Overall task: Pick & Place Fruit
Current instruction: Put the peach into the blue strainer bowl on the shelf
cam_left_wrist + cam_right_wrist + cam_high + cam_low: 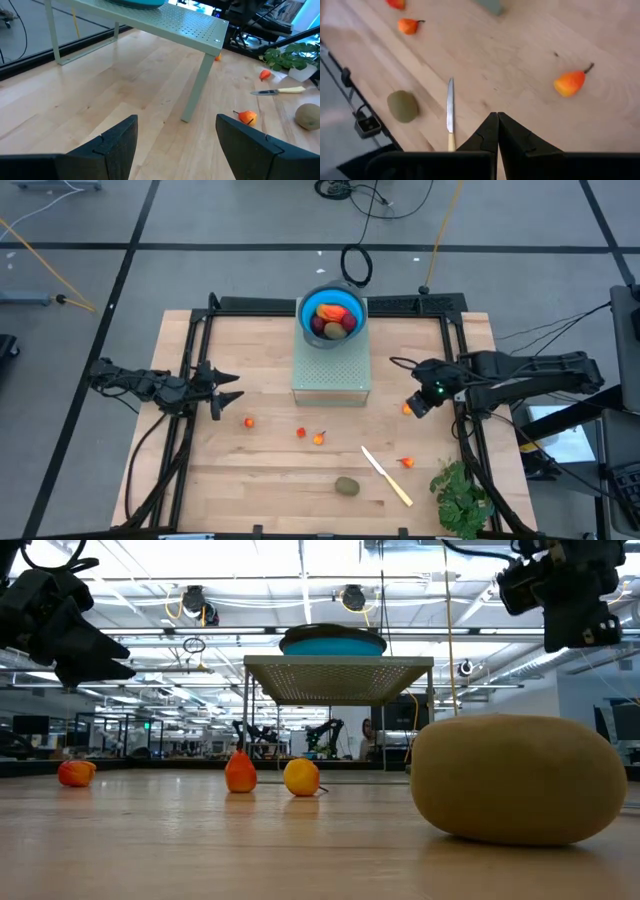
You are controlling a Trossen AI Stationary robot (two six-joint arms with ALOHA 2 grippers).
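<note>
Bare wood between left gripper (232, 387) and stand (331, 370). Left fingers spread, holding nothing. Right gripper (415, 402) pressed together, empty. Kiwi (347, 486) near front edge; bowl (331, 312) holds fruit.

We see the left arm reaching in from nine o'clock, its wrist level and pointing toward three o'clock. The left gripper (232, 387) hangs above the table with its fingers (120, 142) spread apart, nothing between them. The right arm comes in from three o'clock, forearm stretched toward nine. The right gripper (413, 404) tilts down, fingers (485, 135) pressed together and empty.
</note>
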